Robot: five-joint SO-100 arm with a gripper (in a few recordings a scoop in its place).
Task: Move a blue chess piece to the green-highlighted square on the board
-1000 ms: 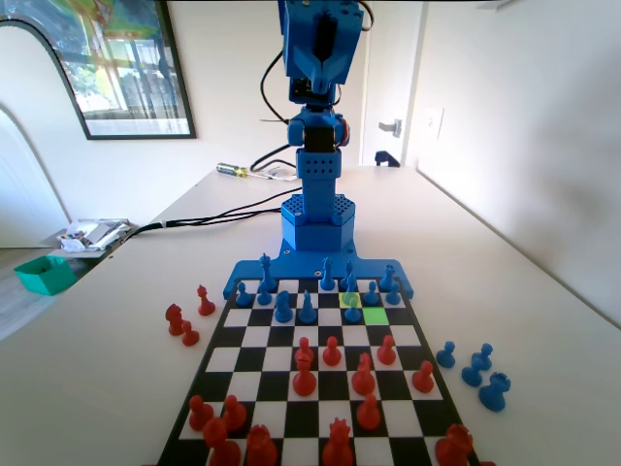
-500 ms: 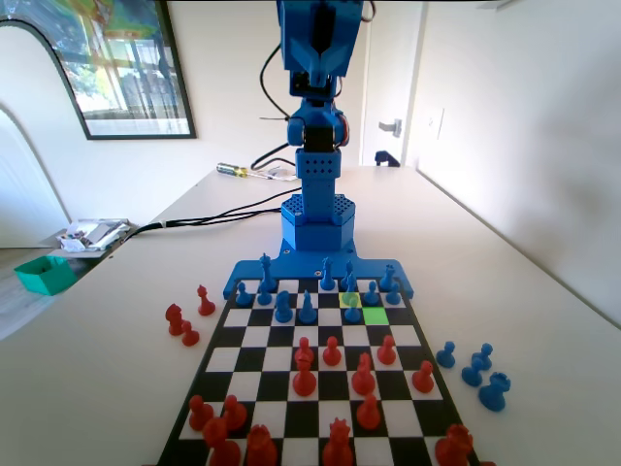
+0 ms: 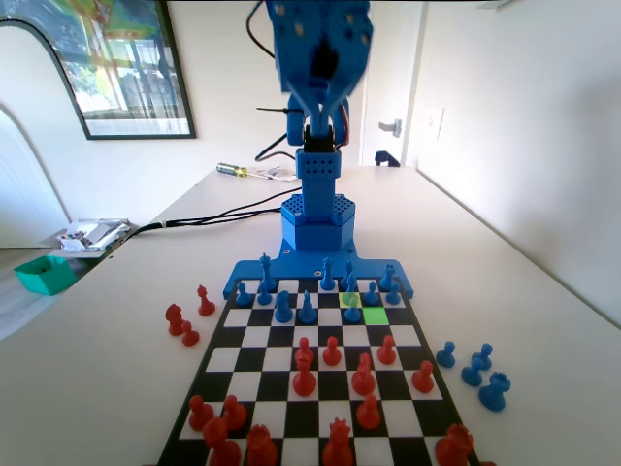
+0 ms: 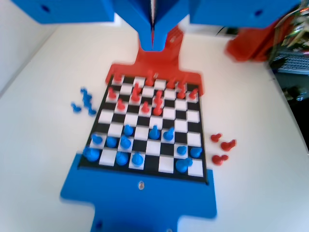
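While my gripper [image 4: 153,41] hangs closed and empty above the board [image 4: 147,170], the blue chess piece [image 3: 353,310] adjoins the green-highlighted square [image 3: 375,316].

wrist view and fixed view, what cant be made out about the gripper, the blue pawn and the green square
- Gripper, wrist view: jaws look pressed together, tips smeared by motion blur.
- Gripper, fixed view: top cut by the frame edge.
- Blue chess piece, fixed view: base hidden by its own body.
- Green-highlighted square: no colour in the wrist view.
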